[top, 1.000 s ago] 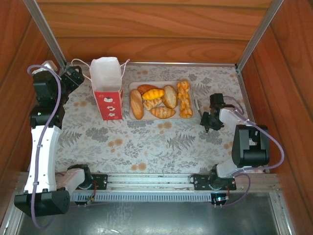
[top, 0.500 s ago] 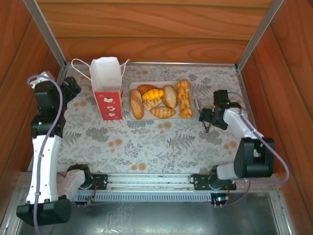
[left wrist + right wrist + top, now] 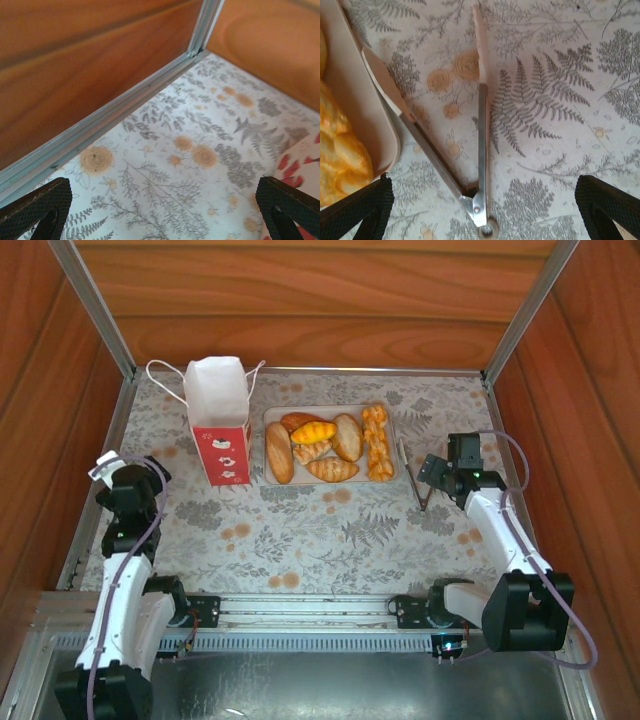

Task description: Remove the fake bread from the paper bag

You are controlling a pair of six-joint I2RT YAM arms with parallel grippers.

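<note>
Fake bread [image 3: 332, 469]: all visible pieces in pink tray [image 3: 350, 85] at far edge, mid-bench. None seen in paper bag [image 3: 220, 425], upright just left of tray; inside unreadable.

Handling, judged: light, hard, glossy, so slippery and apt to roll. Pinch ovals across short waist, twisted stick mid-length. Bag flimsy, tips easily.

Count: seven bread pieces, one bag, one tray, one tongs [image 3: 481, 150] on bench between tray and right edge.

Left fingers [image 3: 37, 207] spread wide, empty, near left edge. Right fingers [image 3: 360, 210] spread above tongs, not touching.
</note>
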